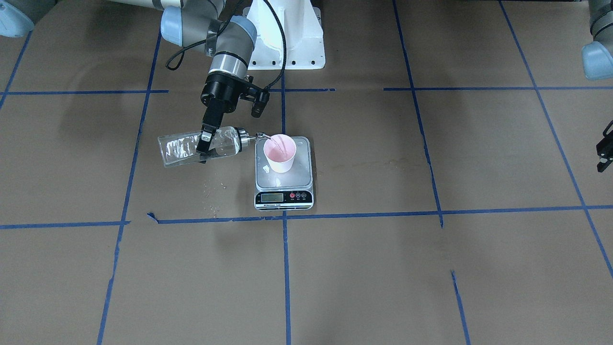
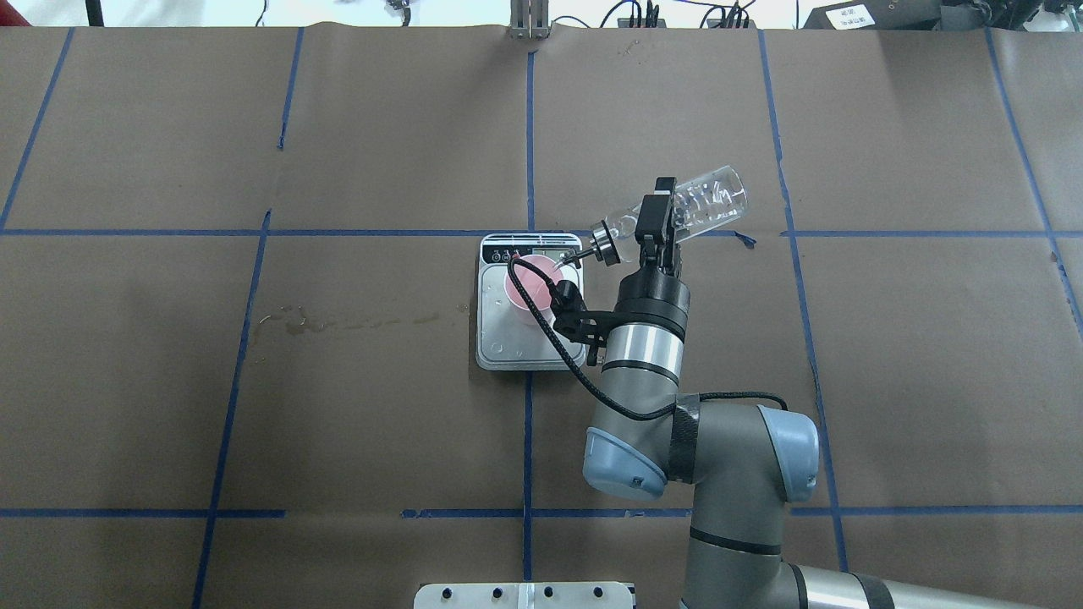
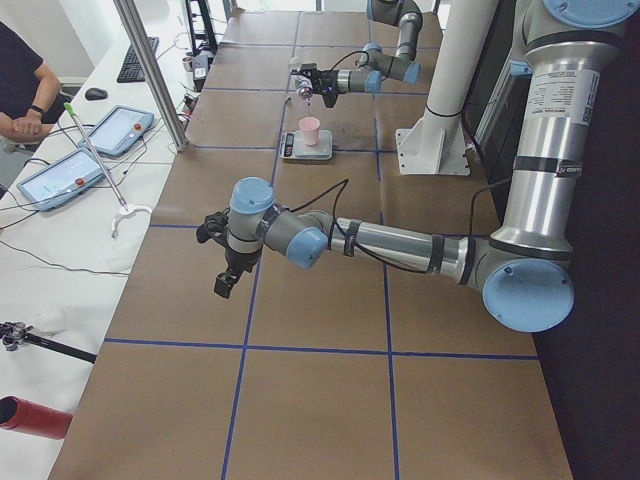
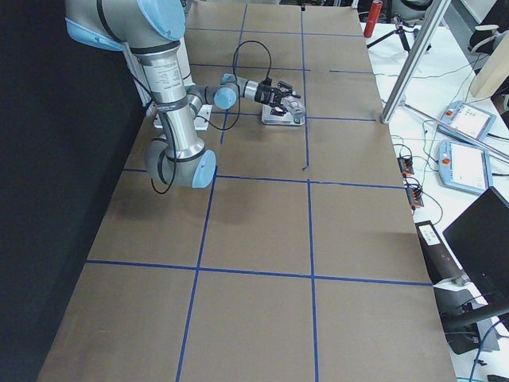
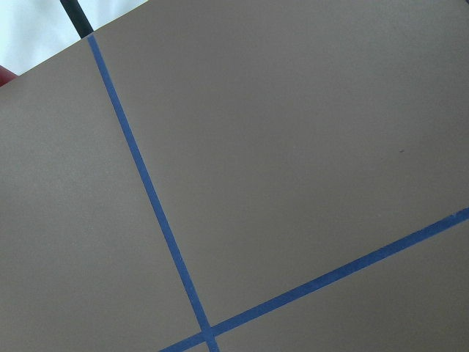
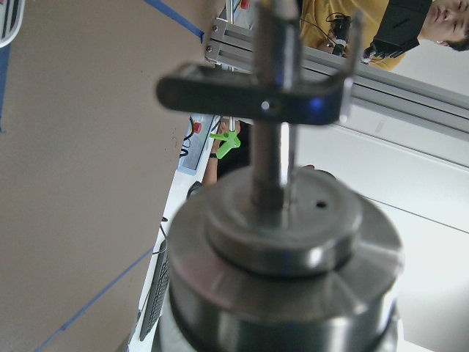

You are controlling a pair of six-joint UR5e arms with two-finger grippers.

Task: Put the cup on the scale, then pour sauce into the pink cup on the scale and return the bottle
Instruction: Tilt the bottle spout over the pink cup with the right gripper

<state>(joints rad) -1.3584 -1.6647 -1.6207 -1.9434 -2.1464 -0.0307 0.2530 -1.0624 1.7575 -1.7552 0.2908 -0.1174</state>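
Exterior front-facing view, centre: your cup (image 1: pixel 280 154) stands on the scale (image 1: pixel 306 165). The right gripper (image 1: pixel 206 143) is clamped on the bottle (image 1: pixel 184 149), tipped nearly level so its spout reaches the rim and sauce (image 1: pixel 274 142) runs in. Droplets (image 1: pixel 213 191) fleck the table (image 1: pixel 383 268) at lower left. The left gripper (image 1: pixel 604 152) sits well apart at the right edge; you cannot tell its fingers' state.

Bright, even light; soft shadows
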